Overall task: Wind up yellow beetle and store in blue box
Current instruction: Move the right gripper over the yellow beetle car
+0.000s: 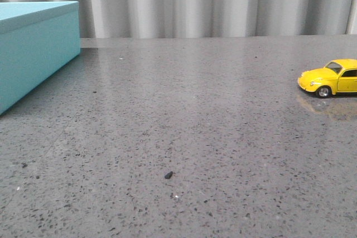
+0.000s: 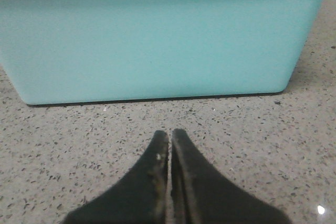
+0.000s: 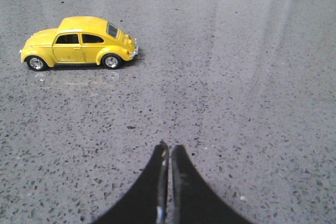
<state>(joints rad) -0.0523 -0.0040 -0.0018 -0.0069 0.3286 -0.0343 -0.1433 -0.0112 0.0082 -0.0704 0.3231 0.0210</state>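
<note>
The small glossy yellow beetle toy car (image 1: 333,77) stands on its four wheels on the right of the speckled grey stone tabletop (image 1: 184,132), well apart from the large light turquoise-blue box (image 1: 30,48) at the far left, whose flat lid sits closed. The right gripper (image 3: 167,153) hangs over bare tabletop with its jaws pressed together, the car off to one side of its line; the left gripper (image 2: 169,139) faces the box's plain side wall, its jaws likewise pressed together, touching nothing. The likely trouble starts with the car itself: it is light, rounded and free-rolling, so jaws that close off-centre would probably push it along or squeeze it out. And with the lid still on, the car cannot go in until the lid is lifted.
</note>
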